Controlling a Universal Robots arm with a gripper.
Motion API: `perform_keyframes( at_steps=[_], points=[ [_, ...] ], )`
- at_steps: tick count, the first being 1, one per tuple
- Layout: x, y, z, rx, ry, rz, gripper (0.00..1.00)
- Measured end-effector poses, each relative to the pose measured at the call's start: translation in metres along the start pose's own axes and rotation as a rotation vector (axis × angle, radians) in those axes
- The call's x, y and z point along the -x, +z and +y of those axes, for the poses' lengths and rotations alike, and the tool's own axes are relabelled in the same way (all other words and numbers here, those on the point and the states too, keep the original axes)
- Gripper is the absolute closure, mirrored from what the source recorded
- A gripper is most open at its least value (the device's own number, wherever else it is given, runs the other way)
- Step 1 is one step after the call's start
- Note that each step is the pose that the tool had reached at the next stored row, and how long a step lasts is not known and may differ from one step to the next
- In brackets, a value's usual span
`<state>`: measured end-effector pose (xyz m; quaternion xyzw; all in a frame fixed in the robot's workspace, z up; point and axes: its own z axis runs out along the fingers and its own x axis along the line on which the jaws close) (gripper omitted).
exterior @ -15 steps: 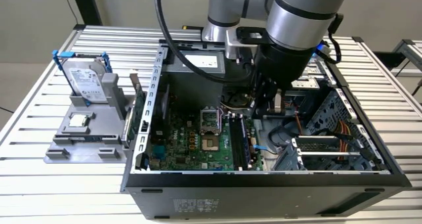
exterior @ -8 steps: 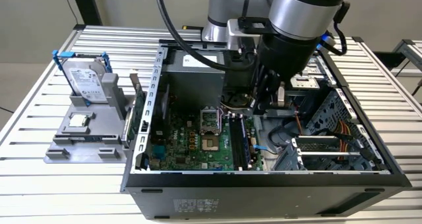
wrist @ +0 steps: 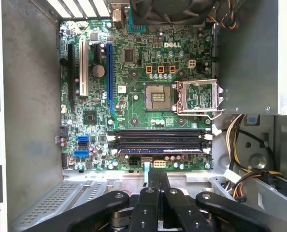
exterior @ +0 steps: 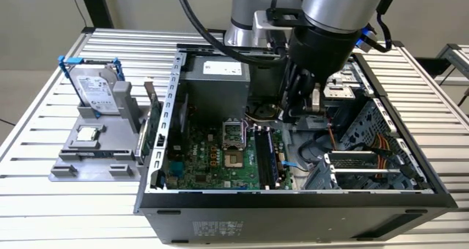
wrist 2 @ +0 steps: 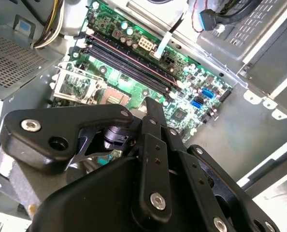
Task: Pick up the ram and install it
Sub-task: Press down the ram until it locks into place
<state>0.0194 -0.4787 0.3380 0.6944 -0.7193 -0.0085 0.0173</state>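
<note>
The ram is a long dark stick lying in one of the black memory slots of the green motherboard. In the exterior view the ram lies in the slots on the motherboard's right part, inside the open computer case. My gripper hangs above the case, a little behind and above the slots. In both wrist views the black fingers press together with nothing between them, and the gripper is apart from the stick.
A grey holder on the exterior view's left carries a silver hard drive in a blue frame and a small square processor chip. Inside the case are the open processor socket, a power supply box and loose cables.
</note>
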Motion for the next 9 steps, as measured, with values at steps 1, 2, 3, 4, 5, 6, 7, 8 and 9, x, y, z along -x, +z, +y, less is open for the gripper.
perform_keyframes(
  at_steps=[1,2,3,4,5,6,7,8,9],
  points=[
    [0.0000,-0.0001,0.0000,0.0000,0.000,-0.0001,1.00],
    [0.0000,-0.0002,0.0000,0.0000,0.000,0.0000,1.00],
    [0.0000,-0.0005,0.0000,0.0000,0.000,0.0002,1.00],
    [0.0000,-0.0006,0.0000,0.0001,0.000,0.0002,1.00],
    [0.0000,-0.0007,0.0000,0.0000,0.000,0.0001,1.00],
    [0.0000,-0.0008,0.0000,0.0000,0.000,0.0001,1.00],
    [0.0000,-0.0010,0.0000,0.0001,0.000,0.0002,1.00],
    [0.0000,-0.0011,0.0000,0.0001,0.000,0.0002,1.00],
    [0.0000,-0.0012,0.0000,0.0000,0.000,0.0001,1.00]
  ],
)
